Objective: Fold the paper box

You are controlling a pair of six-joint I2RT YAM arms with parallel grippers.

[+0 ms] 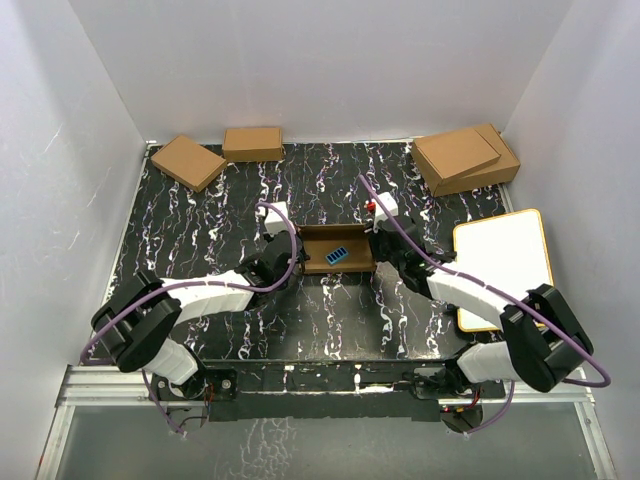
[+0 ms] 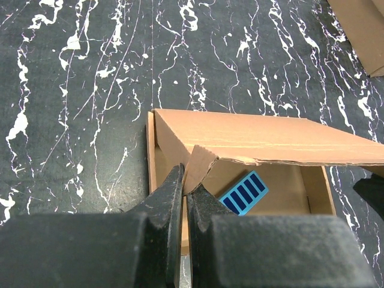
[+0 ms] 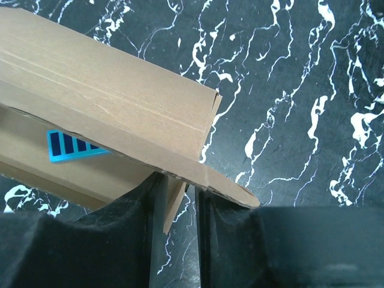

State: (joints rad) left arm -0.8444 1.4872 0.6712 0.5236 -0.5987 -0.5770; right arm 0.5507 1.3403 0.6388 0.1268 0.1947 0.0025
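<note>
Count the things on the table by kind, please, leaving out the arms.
Paper box being folded: 1
Other brown boxes: 4
White board with orange rim: 1
Blue striped card inside the paper box: 1
Total: 7

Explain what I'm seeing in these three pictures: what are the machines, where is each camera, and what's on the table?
Two robot arms sit at the near edge of a marbled black table. One picture looks down from above; the other two come from cameras on each wrist. Mid-table lies the paper box, half folded, a blue striped label inside. The left tool is shut on a flap at its left end. The right tool straddles a flap at the other end; whether it grips is unclear. Also there: small closed boxes at back left, two stacked boxes at back right, and a white board.
</note>
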